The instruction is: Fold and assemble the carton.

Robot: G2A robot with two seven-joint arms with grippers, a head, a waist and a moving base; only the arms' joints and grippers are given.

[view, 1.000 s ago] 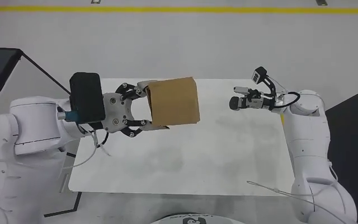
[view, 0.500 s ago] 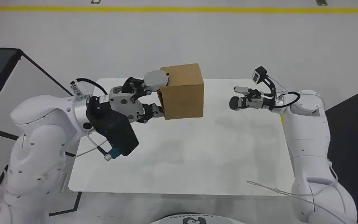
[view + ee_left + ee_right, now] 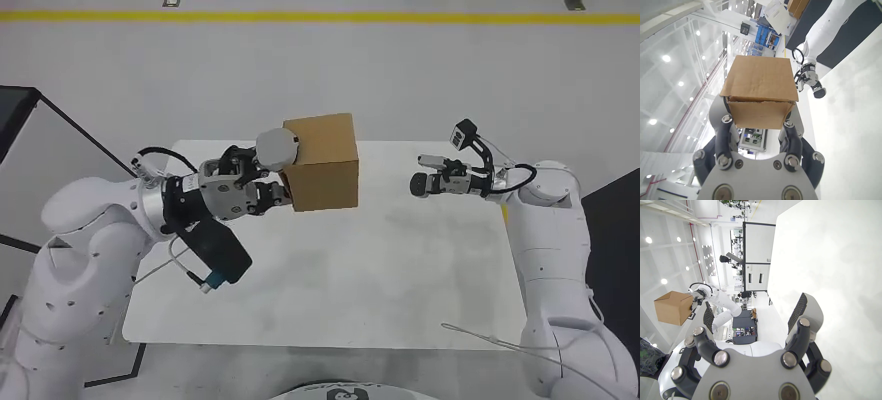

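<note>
A brown cardboard carton [image 3: 322,162], squared up into a box, hangs in the air over the far left part of the white table [image 3: 400,280]. My left gripper [image 3: 280,170] is shut on the carton's near end, one finger on each side of it. In the left wrist view the carton [image 3: 759,89] sits between the two fingers, its flaps closed along a ragged seam. From the right wrist view the carton [image 3: 673,308] appears far off. My right gripper [image 3: 418,184] hovers open over the table's far right side, holding nothing, its ribbed pads [image 3: 797,311] wide apart.
The white table top lies bare below both arms. A dark-framed stand [image 3: 30,110] sits off the table's left side. A thin cable [image 3: 500,342] trails near the front right corner.
The left wrist has rolled over with the carton in its grip, turning the box and shifting it slightly. The right arm has stayed still.
</note>
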